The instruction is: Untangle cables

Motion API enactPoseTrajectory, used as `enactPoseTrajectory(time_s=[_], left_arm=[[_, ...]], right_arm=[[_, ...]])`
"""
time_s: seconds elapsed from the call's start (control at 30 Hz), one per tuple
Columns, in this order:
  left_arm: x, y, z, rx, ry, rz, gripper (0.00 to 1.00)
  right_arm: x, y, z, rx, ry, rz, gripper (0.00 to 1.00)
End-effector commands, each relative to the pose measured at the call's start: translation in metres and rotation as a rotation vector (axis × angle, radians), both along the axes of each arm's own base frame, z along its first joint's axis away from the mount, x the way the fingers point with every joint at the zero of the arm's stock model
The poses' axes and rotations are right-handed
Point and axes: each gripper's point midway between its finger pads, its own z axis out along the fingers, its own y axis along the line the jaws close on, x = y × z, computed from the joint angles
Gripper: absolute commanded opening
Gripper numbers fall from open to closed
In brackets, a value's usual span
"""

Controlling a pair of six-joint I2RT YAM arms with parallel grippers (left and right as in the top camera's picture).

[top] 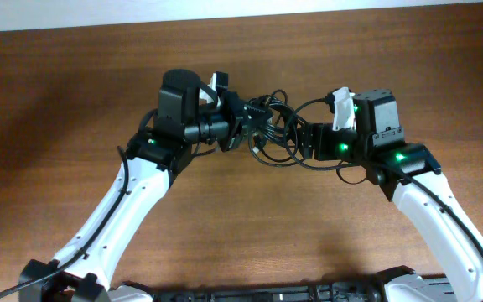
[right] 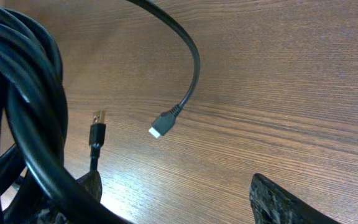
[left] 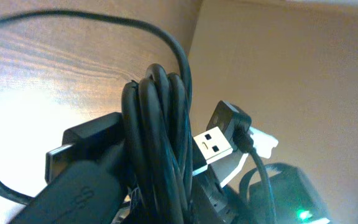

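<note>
Warm overhead light bathes the table (top: pixel 57 101); soft shadows trail both arms (top: pixel 128 205). Glare bleaches the wood just beyond the left gripper (top: pixel 246 127), and cables (right: pixel 23 106) nearest the right gripper (top: pixel 303 141) blur.

A robotics lab bench: a white-and-black robot arm (top: pixel 124 210) reaches in from the lower left of the overhead frame and its twin (top: pixel 443 222) from the lower right, green status lights (top: pixel 403 157) glowing on the right one, over a brown wood-grain table (top: pixel 57 84). Black cables (top: pixel 279 134) are knotted between them at centre, a pale strip (top: pixel 241 10) edges the top of the frame, and a plain tan panel (left: pixel 291 74) fills the upper right of the left wrist view.
</note>
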Motion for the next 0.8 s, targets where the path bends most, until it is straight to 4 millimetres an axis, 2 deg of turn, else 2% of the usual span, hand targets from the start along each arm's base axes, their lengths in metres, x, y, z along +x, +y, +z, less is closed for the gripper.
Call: enactPoseTrajectory(time_s=[0.0, 0.07, 0.13, 0.27, 0.33, 0.43, 0.63, 0.7, 0.77], left_arm=[[-0.016, -0.005, 0.007, -0.070, 0.194, -0.008, 0.00], [-0.030, -0.007, 0.007, -0.092, 0.260, -0.065, 0.00], [-0.042, -0.011, 0.014, -0.127, 0.285, -0.139, 0.00], [-0.045, -0.011, 0.016, -0.135, 0.288, -0.158, 0.00], [-0.036, -0.006, 0.014, -0.127, 0.273, -0.119, 0.00], [-0.016, 0.003, 0.005, -0.055, 0.137, -0.048, 0.00], [0.015, 0.020, -0.010, 0.211, -0.337, -0.046, 0.00], [0.022, 0.025, -0.013, 0.321, -0.529, -0.097, 0.00], [0.018, 0.022, -0.012, 0.423, -0.839, -0.273, 0.00]], right_arm=[[0.004, 0.008, 0.016, 0.032, -0.056, 0.041, 0.75], [0.016, -0.002, 0.018, -0.009, -0.095, -0.020, 0.75], [0.020, -0.025, 0.007, -0.088, -0.059, -0.158, 0.75], [0.002, -0.072, -0.022, -0.264, 0.080, -0.381, 0.75], [-0.005, -0.080, -0.027, -0.307, 0.109, -0.397, 0.76], [-0.006, -0.071, -0.027, -0.281, 0.110, -0.341, 0.77], [-0.004, -0.006, -0.001, -0.100, -0.042, 0.072, 0.77], [-0.008, 0.005, 0.004, -0.063, -0.069, 0.151, 0.77], [-0.008, 0.007, 0.006, -0.057, -0.076, 0.159, 0.77]])
